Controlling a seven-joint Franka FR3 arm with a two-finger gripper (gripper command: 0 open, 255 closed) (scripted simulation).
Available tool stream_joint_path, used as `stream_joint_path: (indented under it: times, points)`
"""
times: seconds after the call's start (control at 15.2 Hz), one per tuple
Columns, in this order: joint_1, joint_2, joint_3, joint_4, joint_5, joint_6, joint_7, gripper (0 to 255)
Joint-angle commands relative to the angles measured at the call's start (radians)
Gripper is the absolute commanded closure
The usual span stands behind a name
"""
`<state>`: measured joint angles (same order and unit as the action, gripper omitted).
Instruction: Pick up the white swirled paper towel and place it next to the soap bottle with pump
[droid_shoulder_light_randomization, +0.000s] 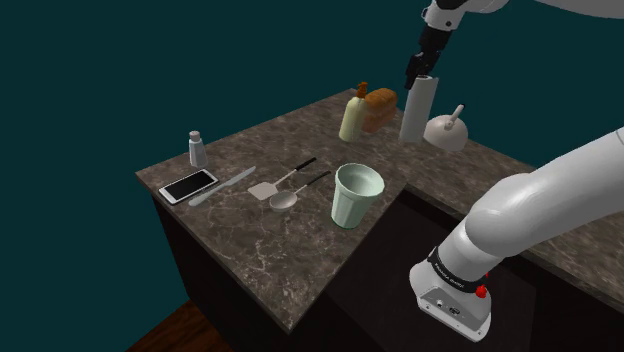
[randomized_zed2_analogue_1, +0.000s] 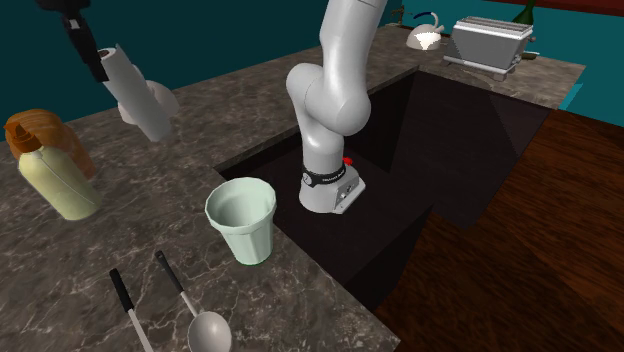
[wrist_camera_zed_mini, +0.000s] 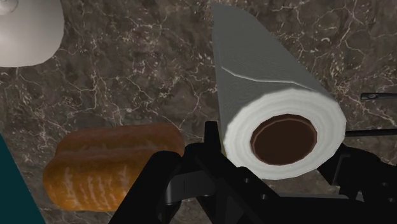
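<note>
Clearly, pincer (droid_shoulder_light_randomization: 420, 74) clasps paper towel (droid_shoulder_light_randomization: 417, 110); second exterior view adds toaster (randomized_zed2_analogue_1: 489, 42).

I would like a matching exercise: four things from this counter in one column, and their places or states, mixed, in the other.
1 paper towel roll
2 soap bottle
3 cup
4 phone

A lying flat beside the shaker
B clasped between the fingers
C upright beside the bread loaf
D pale green, open side up

Pairs: 1-B, 2-C, 3-D, 4-A
</note>
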<state>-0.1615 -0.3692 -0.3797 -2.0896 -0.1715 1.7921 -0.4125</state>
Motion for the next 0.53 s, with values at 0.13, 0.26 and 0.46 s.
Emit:
stream_joint_path:
  times: [0.13, 0.26, 0.46]
  points:
    - [-0.002, 0.003, -0.007, -0.051, -0.003, 0.055, 0.000, 255]
    - [-0.003, 0.005, -0.010, -0.077, -0.005, 0.082, 0.002, 255]
    - [-0.005, 0.008, -0.014, -0.114, -0.007, 0.123, 0.003, 255]
